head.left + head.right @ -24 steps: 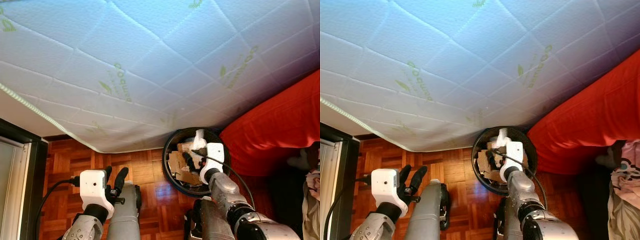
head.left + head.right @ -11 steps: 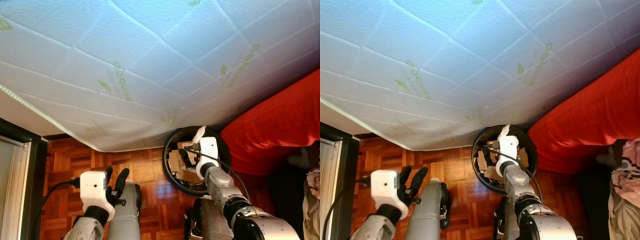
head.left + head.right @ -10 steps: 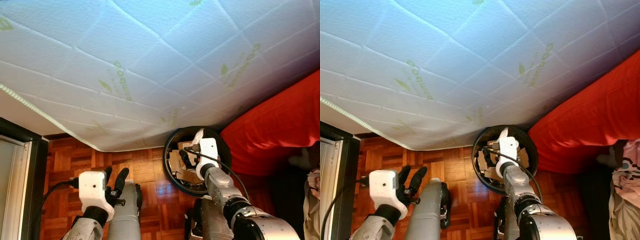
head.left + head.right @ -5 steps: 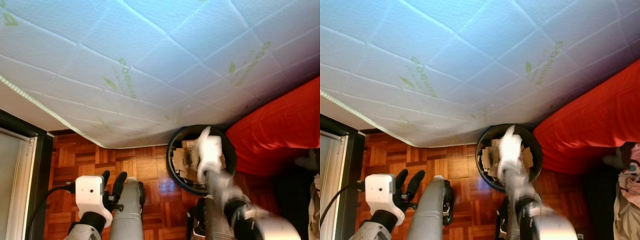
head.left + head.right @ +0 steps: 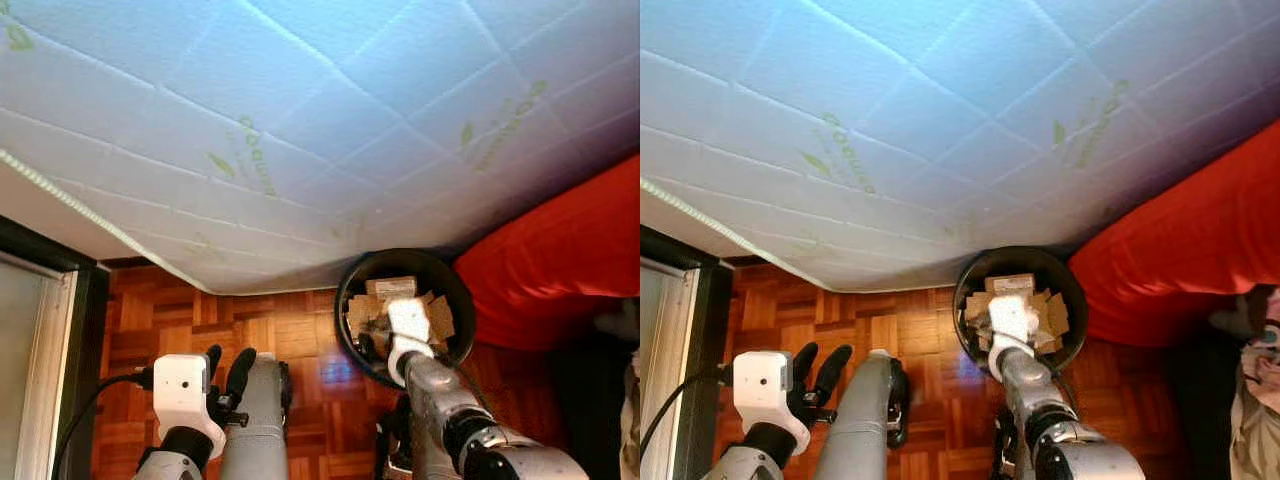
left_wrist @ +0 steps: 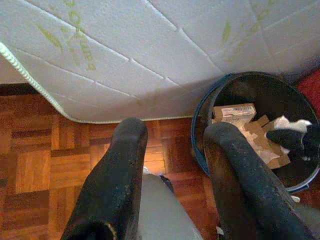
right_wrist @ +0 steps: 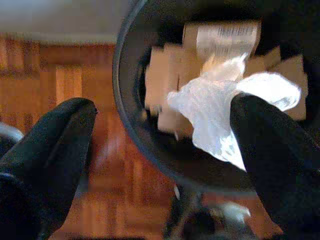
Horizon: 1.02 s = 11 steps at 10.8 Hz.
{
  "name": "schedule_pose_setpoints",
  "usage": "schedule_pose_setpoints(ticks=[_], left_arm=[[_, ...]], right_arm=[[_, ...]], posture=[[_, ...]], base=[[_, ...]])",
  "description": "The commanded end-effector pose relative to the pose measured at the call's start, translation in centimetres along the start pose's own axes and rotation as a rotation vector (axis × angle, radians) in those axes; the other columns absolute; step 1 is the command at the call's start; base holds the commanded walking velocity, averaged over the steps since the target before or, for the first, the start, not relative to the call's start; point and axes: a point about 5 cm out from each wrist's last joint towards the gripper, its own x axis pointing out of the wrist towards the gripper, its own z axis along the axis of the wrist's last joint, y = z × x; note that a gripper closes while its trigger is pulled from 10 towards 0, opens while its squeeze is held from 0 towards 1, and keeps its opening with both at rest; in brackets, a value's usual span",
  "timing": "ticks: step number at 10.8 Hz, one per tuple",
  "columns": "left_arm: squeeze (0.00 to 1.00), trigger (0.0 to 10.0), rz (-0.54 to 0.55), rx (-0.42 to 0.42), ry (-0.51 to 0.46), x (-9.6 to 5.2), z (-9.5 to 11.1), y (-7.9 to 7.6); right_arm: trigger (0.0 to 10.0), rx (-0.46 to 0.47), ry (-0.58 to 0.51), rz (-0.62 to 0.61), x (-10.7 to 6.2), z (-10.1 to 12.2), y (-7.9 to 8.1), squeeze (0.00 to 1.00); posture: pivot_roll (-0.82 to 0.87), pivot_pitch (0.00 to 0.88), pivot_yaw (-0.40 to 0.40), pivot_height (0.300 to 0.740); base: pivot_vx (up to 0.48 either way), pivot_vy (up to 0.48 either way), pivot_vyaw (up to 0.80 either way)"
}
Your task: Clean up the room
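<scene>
- The right gripper (image 7: 160, 130) hangs over the black bin (image 5: 352, 283), lower centre of the head view, fingers spread wide and released.
- The white wrapper (image 7: 220, 100) clings to a finger of that gripper, over the cardboard scraps (image 5: 1045, 312).
- Lift straight up once the wrapper is off the finger.
- The left gripper (image 6: 170, 165) idles open, lower left.
</scene>
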Motion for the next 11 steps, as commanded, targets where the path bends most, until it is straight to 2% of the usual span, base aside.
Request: schedule_pose_setpoints(ticks=[1,2,3,4,6,7,8,10,11], left_arm=[[0.0,10.0,0.01,-0.005,0.034,-0.7,-0.5,0.2],[0.0,10.0,0.008,-0.006,0.038,-0.8,-0.5,0.1],[0.0,10.0,0.006,-0.006,0.04,-0.8,-0.5,0.1],[0.0,10.0,0.008,-0.006,0.039,-0.8,-0.5,0.1],[0.0,10.0,0.009,-0.006,0.042,-0.8,-0.5,0.1],[0.0,10.0,0.011,-0.006,0.039,-0.8,-0.5,0.1],[0.0,10.0,0.014,-0.006,0.037,-0.8,-0.4,0.1],[0.0,10.0,0.014,-0.009,0.044,-1.0,-0.6,0.0],[0.0,10.0,0.013,-0.011,0.044,-1.0,-0.6,0.0]], right_arm=[[10.0,0.054,-0.022,-0.003,-0.1,-0.1,0.2,0.0],[10.0,-0.071,0.091,-0.022,-0.2,-1.4,0.1,0.0],[10.0,-0.327,0.23,-0.027,-0.8,-3.9,-0.4,0.0],[10.0,-0.519,0.13,0.025,-0.5,-2.7,0.5,0.0],[10.0,-0.568,0.009,0.025,0.0,-0.4,1.5,0.0],[10.0,-0.693,-0.087,0.058,0.2,1.0,2.7,0.0],[10.0,-0.89,-0.151,0.052,0.2,1.4,3.1,0.0],[10.0,-1.02,-0.091,-0.047,0.1,0.7,1.2,0.0],[10.0,-1.091,-0.039,-0.037,-0.1,-0.4,0.6,0.0]], posture=[[0.38,0.488,0.031,0.656],[0.38,0.49,0.031,0.656],[0.38,0.486,0.029,0.656],[0.39,0.491,0.034,0.656],[0.38,0.49,0.032,0.656],[0.39,0.49,0.03,0.656],[0.39,0.492,0.03,0.656],[0.38,0.494,0.028,0.656],[0.38,0.498,0.029,0.656]], base=[[0.0,0.0,0.0],[0.0,0.0,0.0],[0.0,0.0,0.0],[0.0,0.0,0.0],[0.0,0.0,0.0],[0.0,0.0,0.0],[0.0,0.0,0.0],[0.0,0.0,0.0],[0.0,0.0,0.0]])
